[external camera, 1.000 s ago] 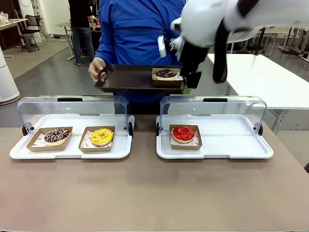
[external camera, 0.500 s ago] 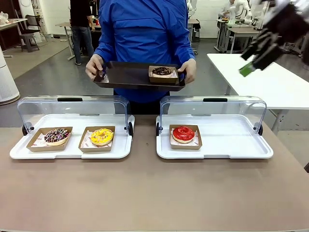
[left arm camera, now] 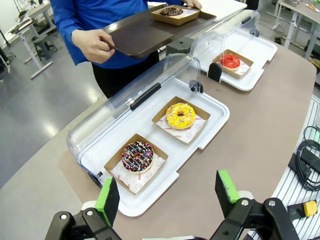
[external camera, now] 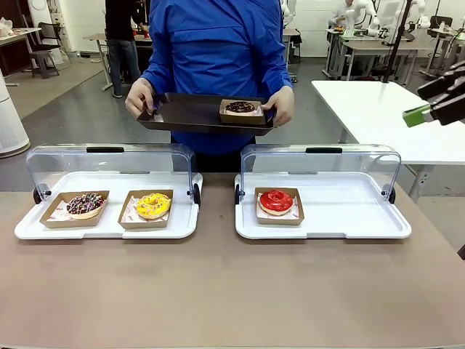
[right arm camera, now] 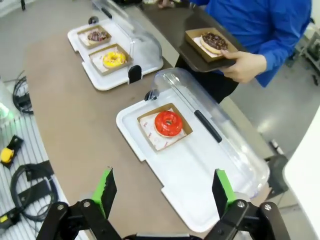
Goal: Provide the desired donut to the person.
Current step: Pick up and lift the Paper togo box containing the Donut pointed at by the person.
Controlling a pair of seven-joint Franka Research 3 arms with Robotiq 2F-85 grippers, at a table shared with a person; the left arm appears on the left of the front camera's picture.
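The person (external camera: 218, 43) in a blue jacket stands across the table and holds a dark tray (external camera: 185, 115) with both hands. On it sits a chocolate donut (external camera: 240, 107) in a cardboard box, also seen in the left wrist view (left arm camera: 171, 11) and the right wrist view (right arm camera: 214, 42). My right gripper (external camera: 429, 102) hangs open and empty at the far right, well away from the tray; its fingers spread to the right of the red donut (right arm camera: 168, 123). My left gripper (left arm camera: 167, 192) is open and empty, raised high on the near side of the sprinkled donut (left arm camera: 137, 156) and the yellow donut (left arm camera: 180, 115).
Two white display trays with raised clear lids stand on the brown table: the left one (external camera: 29, 225) holds the sprinkled and yellow donuts, the right one (external camera: 349, 218) the red donut (external camera: 276, 201). A white table (external camera: 392, 116) stands at the back right. Cables (right arm camera: 25, 175) lie at the table's near edge.
My right arm has drawn back from the person's tray to the far right. The chocolate donut stays on the tray, which the person now holds slightly higher.
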